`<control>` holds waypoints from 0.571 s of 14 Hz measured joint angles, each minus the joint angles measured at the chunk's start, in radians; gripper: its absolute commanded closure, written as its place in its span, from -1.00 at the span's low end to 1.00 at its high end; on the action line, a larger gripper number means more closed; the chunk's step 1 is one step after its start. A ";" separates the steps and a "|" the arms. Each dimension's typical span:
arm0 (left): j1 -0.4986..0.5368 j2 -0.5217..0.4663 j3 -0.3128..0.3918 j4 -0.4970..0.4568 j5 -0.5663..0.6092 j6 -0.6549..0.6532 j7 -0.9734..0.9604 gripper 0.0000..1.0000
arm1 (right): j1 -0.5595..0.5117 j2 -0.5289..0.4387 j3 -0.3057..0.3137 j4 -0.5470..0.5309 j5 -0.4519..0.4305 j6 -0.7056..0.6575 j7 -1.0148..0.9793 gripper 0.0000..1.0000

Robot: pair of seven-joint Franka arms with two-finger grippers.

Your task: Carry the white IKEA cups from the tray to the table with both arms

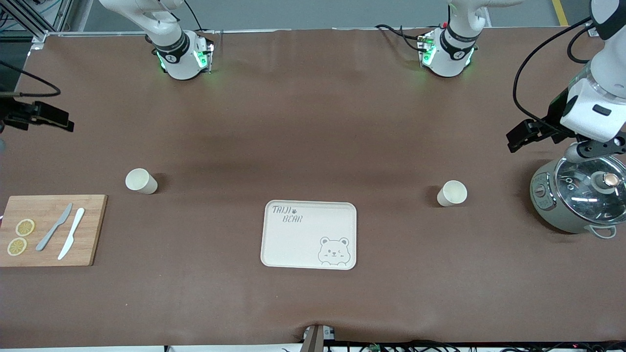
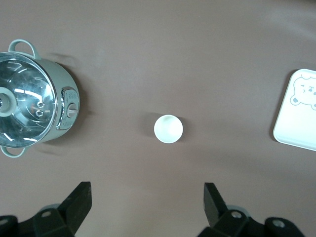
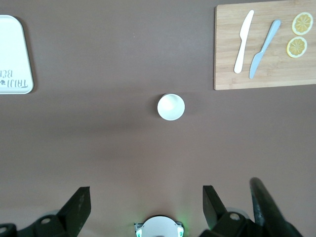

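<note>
**Front view: tray bare, both cups on the table**

Nearest the camera lies the tray, nothing on it. Farther up, one cup stands toward my right arm's end beside the board, the other cup toward my left arm's end near the pot. Both are upright on the table, well apart, so the task looks done. My left gripper and right gripper hang high with fingers spread wide, holding nothing.

tray bare, two white cups upright on brown table, one toward each end
</note>
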 measured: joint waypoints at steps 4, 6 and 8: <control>-0.012 -0.049 0.028 -0.022 0.000 -0.019 0.054 -1.00 | -0.001 -0.127 -0.004 -0.104 0.003 0.032 0.024 -1.00; -0.037 -0.100 0.068 -0.068 -0.002 -0.023 0.073 -1.00 | -0.003 -0.142 -0.008 -0.128 0.020 0.046 0.091 -1.00; -0.047 -0.145 0.082 -0.111 -0.009 -0.023 0.082 -1.00 | -0.003 -0.141 -0.008 -0.143 0.032 0.059 0.136 -1.00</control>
